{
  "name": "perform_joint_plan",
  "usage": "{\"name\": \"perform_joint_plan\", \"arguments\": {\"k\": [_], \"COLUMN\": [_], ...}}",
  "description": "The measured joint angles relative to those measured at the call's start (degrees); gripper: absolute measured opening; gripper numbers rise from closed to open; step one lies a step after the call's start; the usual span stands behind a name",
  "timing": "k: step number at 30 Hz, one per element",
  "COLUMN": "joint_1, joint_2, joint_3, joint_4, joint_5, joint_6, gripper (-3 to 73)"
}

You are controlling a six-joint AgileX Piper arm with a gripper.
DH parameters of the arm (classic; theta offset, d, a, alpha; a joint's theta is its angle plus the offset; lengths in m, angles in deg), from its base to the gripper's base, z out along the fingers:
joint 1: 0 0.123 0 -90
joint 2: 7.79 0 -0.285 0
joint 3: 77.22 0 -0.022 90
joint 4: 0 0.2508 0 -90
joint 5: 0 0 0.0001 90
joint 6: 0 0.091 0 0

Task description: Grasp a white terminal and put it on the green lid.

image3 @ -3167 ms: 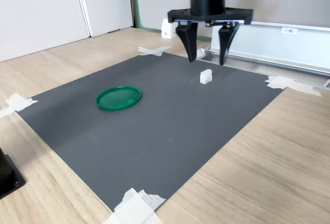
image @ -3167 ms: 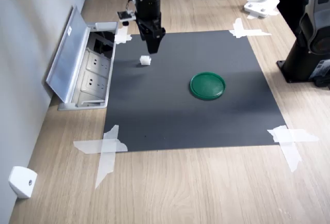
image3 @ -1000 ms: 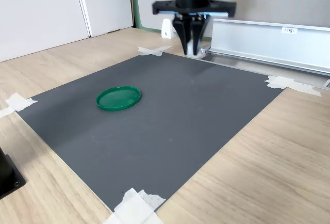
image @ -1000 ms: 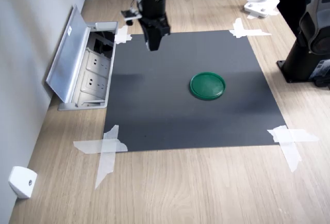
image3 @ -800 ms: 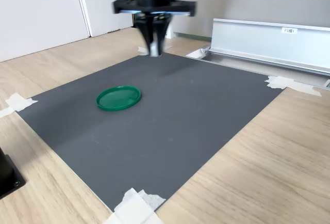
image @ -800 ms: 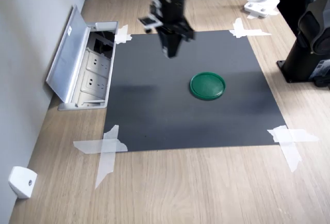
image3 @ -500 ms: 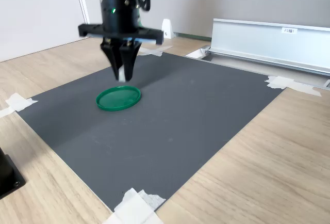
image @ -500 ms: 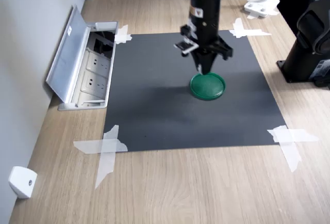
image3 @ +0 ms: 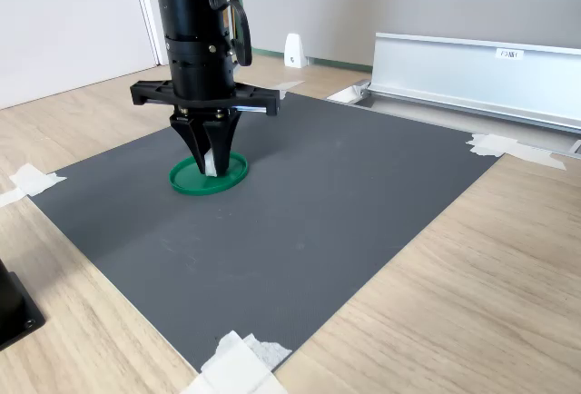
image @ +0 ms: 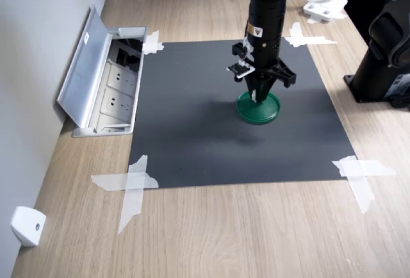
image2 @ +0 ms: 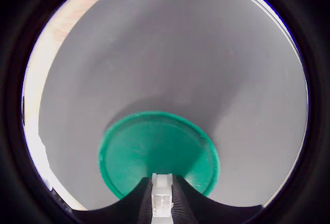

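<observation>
Claw point(image3: 210, 163) points straight down over green lid point(image3: 208, 178), fingers clamped on white terminal point(image2: 161, 197). In wrist view, terminal sits pinched between dark fingertips point(image2: 181, 195), lid directly beneath. Contact between terminal and lid: cannot tell. Lid point(image: 258, 109) lies flat on dark grey mat point(image: 192, 137), toward first exterior view's right side. Mat corners fixed to wooden counter point(image: 224, 227) with white tape strips point(image: 131, 185). Open socket box point(image: 106, 82) beside mat, at first exterior view's left.

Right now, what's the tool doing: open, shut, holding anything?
Tool: shut on the white terminal, which is pinched between its fingers directly above the green lid.
</observation>
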Motion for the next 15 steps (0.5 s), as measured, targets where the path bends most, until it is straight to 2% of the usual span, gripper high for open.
{"name": "perform_joint_plan", "arguments": {"k": [3,11,15], "joint_1": [0.0,0.0,0.0], "joint_2": [0.0,0.0,-0.03], "joint_3": [0.0,0.1,0.1], "joint_4": [1.02,0.82,0.82], "joint_5": [0.68,0.74,0.74], "joint_6": [-0.86,-1.2,-0.4], "gripper": [15.8,47.6,56.7]}}
